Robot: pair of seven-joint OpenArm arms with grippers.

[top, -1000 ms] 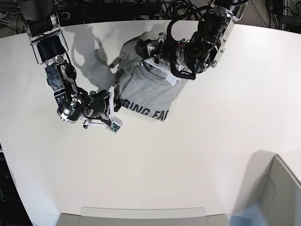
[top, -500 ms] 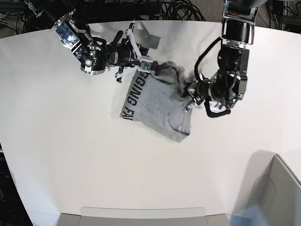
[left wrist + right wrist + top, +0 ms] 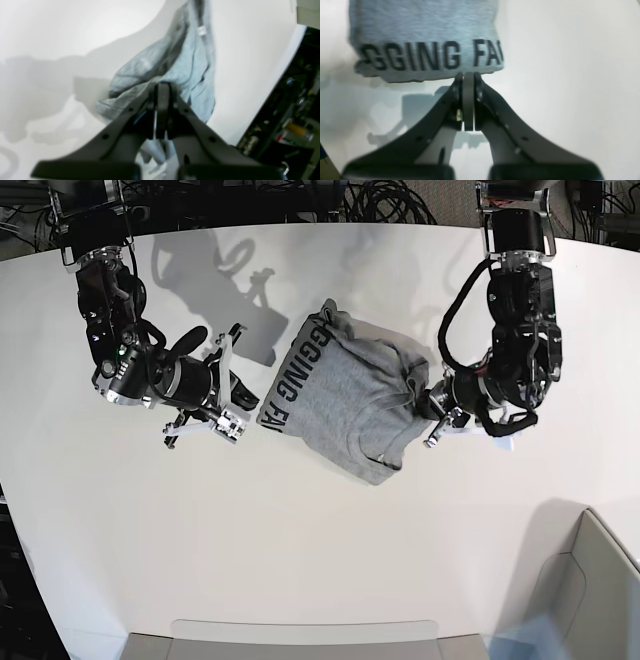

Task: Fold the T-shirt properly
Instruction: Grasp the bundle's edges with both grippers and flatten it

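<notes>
We judge the fold mostly done. The T-shirt (image 3: pixel 345 400) lies as a compact, layered packet near the middle of the desk (image 3: pixel 300 560), with part of its black block lettering running along the edge that faces the right arm. That lettered edge is straight and flat in the right wrist view. The opposite end is not: in the left wrist view the cloth there is bunched and creased, with loose layers and a small white tag showing. What is left, in our judgement, is to flatten that end.

The left gripper (image 3: pixel 162 100) is shut on nothing at the rumpled end. The right gripper (image 3: pixel 468 82) has its jaws pressed together on nothing, just beside the lettered edge; whether it touches the cloth we cannot tell.
</notes>
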